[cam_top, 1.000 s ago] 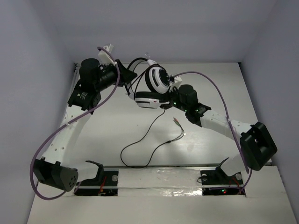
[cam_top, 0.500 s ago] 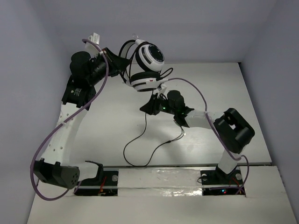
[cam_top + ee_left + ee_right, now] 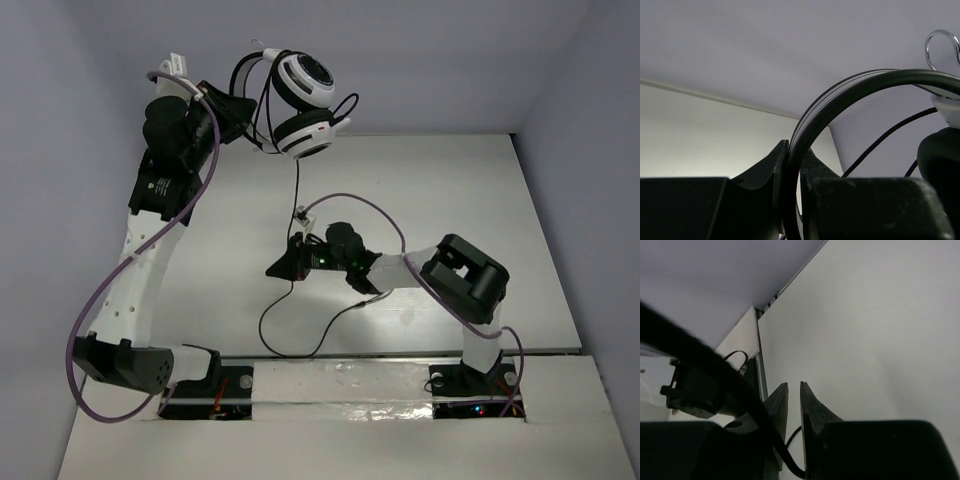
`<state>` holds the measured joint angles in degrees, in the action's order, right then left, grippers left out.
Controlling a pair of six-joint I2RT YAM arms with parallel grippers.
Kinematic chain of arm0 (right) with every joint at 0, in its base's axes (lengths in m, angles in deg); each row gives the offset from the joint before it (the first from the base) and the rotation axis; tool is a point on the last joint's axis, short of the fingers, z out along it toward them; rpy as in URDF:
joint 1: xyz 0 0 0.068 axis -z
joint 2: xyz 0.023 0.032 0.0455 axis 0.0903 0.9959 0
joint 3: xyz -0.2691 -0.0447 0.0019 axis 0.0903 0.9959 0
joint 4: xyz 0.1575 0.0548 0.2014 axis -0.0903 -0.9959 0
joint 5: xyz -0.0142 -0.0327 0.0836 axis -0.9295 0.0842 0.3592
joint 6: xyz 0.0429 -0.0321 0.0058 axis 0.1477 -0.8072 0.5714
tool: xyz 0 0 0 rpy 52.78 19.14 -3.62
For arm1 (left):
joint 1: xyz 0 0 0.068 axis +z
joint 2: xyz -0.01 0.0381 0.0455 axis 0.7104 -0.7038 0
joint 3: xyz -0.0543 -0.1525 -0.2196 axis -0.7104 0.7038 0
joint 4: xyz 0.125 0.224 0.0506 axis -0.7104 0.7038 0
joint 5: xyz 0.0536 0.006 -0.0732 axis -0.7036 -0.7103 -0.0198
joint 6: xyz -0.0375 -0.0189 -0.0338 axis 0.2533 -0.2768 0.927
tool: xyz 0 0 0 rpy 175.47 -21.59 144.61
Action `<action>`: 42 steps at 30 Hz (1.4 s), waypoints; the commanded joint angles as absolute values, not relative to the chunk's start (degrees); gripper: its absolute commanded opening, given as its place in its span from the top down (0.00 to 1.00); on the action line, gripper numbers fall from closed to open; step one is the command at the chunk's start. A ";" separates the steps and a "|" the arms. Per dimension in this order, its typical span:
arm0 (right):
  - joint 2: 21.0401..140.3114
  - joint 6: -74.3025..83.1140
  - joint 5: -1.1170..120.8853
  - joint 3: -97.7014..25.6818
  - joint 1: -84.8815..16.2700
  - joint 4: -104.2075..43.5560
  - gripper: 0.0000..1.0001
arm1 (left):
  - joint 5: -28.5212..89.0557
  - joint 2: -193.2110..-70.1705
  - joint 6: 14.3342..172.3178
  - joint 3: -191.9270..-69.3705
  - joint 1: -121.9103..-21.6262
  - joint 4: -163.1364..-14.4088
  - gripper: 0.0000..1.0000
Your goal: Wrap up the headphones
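Observation:
The white headphones [image 3: 303,92] hang in the air at the back left, well above the table. My left gripper [image 3: 248,118] is shut on their headband [image 3: 850,90], which runs between the fingers in the left wrist view. The thin black cable [image 3: 297,185] drops straight from the lower earcup [image 3: 300,136] to my right gripper [image 3: 278,268], low over the table's middle. In the right wrist view that gripper [image 3: 794,387] has its jaws nearly together, with the cable [image 3: 670,337] passing between them near their base. The remaining cable lies in a loop [image 3: 265,325] on the table.
The right arm's elbow [image 3: 465,280] sits low at the right, with its purple robot cable [image 3: 370,210] arching over the forearm. The left arm's purple cable [image 3: 95,310] hangs along that arm. A metal rail [image 3: 350,358] and both arm bases line the near edge.
My left gripper has lifted the headphones up and to the left. The right gripper has moved left and down, away from the earcups, so the cable now hangs taut between them.

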<state>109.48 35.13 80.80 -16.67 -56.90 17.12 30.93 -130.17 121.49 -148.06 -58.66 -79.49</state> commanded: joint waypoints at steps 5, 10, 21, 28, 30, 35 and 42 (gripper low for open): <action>110.69 37.14 85.38 -16.01 -63.09 22.92 0.88 | 13.41 -132.74 118.41 -156.74 -58.19 -81.66 1.00; 106.04 35.92 87.48 -13.99 -66.96 19.58 0.96 | 3.56 -134.68 114.36 -153.51 -58.19 -83.14 1.00; 95.67 33.90 85.82 -12.75 -74.35 4.84 1.00 | -8.75 -138.90 109.17 -144.62 -58.19 -85.70 1.00; 80.91 20.47 65.76 -25.04 -74.35 -34.69 1.00 | -11.57 -139.08 101.26 -139.88 -62.13 -78.87 1.00; 79.06 17.47 60.01 -31.17 -74.35 -45.17 1.00 | -12.89 -138.20 99.07 -138.21 -63.98 -77.36 1.00; 79.39 9.11 48.66 -41.74 -70.23 -56.07 1.00 | -12.89 -136.44 95.72 -132.93 -70.30 -70.24 1.00; 84.41 4.54 38.45 -52.57 -63.99 -62.43 1.00 | -3.85 -132.23 94.49 -125.03 -72.86 -66.72 1.00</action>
